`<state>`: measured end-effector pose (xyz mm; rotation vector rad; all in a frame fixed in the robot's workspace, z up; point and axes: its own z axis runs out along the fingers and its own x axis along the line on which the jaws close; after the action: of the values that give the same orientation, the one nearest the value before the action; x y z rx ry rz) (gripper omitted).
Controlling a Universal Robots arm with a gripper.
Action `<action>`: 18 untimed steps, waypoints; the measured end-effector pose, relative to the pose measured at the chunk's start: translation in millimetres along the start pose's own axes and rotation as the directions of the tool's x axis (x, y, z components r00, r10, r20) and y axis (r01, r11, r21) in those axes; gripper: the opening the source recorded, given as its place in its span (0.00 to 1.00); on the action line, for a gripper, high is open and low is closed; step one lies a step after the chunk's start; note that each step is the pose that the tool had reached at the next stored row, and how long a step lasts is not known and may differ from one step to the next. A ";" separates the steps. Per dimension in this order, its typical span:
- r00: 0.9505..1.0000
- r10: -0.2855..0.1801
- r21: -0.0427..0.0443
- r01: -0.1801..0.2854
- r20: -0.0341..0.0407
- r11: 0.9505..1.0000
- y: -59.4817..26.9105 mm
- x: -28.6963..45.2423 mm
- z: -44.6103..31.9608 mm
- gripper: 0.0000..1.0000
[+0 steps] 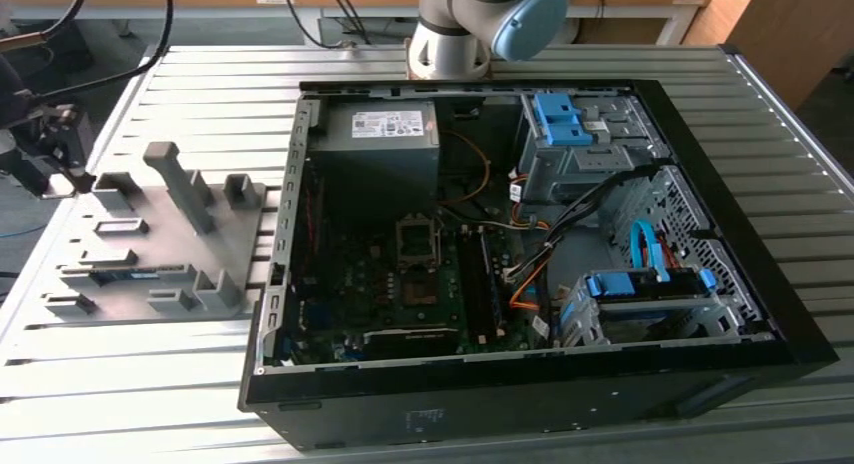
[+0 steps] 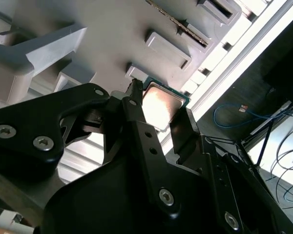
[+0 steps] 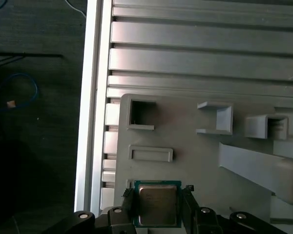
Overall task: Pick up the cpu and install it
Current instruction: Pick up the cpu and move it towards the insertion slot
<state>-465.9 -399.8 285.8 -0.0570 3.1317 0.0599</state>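
Observation:
The cpu (image 3: 156, 208), a small square chip with a silvery top and a green rim, sits between my two black fingers (image 3: 129, 202). They press on its opposite edges, so my gripper (image 3: 157, 196) is shut on it. The second wrist view also has the cpu (image 2: 159, 106) in the gripper (image 2: 160, 101), just over the grey holder plate (image 2: 112, 34). In the exterior view the gripper (image 1: 56, 154) hangs at the far edge of that plate (image 1: 147, 254), on the exterior view's left. The open socket (image 1: 416, 242) lies on the motherboard inside the case.
An open black computer case (image 1: 534, 384) fills the middle and right of the ribbed metal table (image 1: 134, 384), with a grey power-supply box (image 1: 380, 144) and blue drive brackets (image 1: 561, 119). The holder plate has raised blocks and an empty square pocket (image 3: 141, 114). The table edge (image 3: 93, 97) is close beside the gripper.

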 end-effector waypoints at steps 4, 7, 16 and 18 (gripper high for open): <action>1.000 0.000 0.000 0.000 0.000 1.000 0.3 -0.1 -8.9 0.47; 1.000 0.000 0.000 0.000 0.000 1.000 0.6 -0.2 -15.8 0.47; 1.000 0.000 0.000 0.000 0.000 1.000 1.4 -0.3 -35.8 0.47; 1.000 0.000 0.000 0.000 0.000 1.000 1.5 -0.4 -40.1 0.47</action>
<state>-465.9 -399.8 325.9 -0.0571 3.1317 0.0600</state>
